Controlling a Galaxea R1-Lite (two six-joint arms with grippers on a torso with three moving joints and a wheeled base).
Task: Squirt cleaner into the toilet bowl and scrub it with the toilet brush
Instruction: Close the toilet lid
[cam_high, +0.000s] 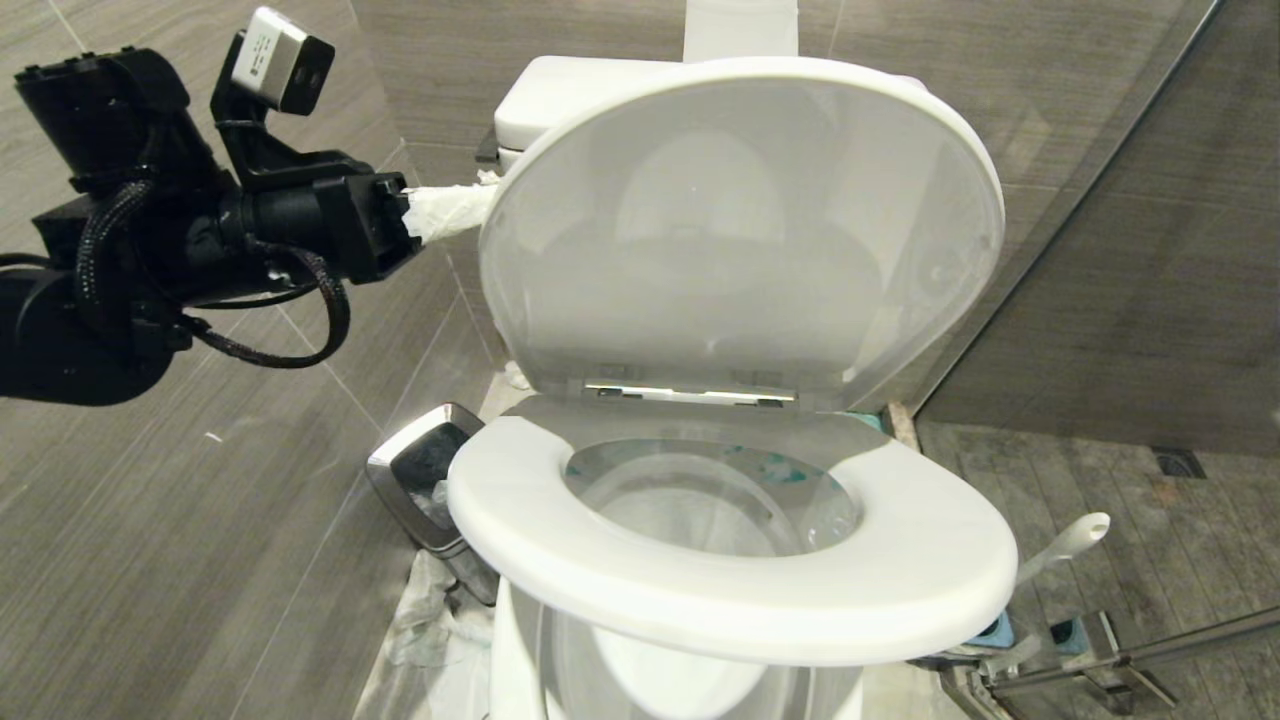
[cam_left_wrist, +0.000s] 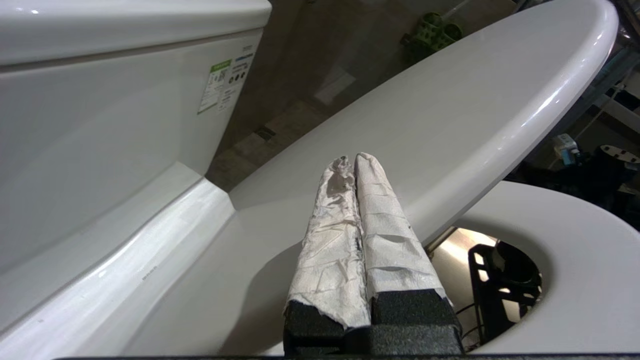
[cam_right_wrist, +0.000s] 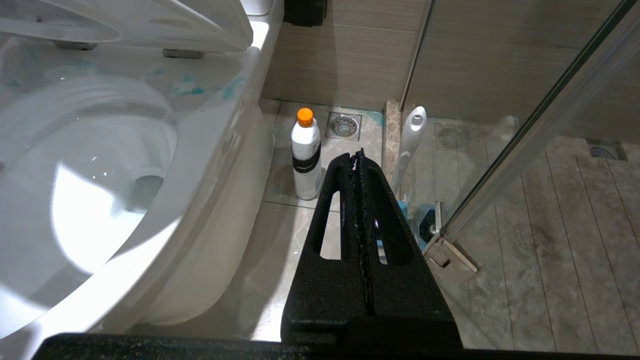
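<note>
Grey-tiled bathroom; toilet bowl (cam_high: 735, 560) w/ lid up; L gripper (cam_high: 470, 205) clenched empty by lid; R gripper (cam_right_wrist: 359, 156) clenched, parked.

Closed right gripper (cam_right_wrist: 359, 155) above floor, orange-capped bottle (cam_right_wrist: 306, 155) beside toilet bowl (cam_right_wrist: 200, 165).

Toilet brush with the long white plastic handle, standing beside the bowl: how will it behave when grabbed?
The toilet brush leans in its blue holder, so it should lift out freely. The slim glossy handle probably slips in a gripper. The head sits hidden, likely making it bottom-heavy.

Black arm (cam_high: 150, 240) (paper-wrapped fingers (cam_left_wrist: 350, 225))
</note>
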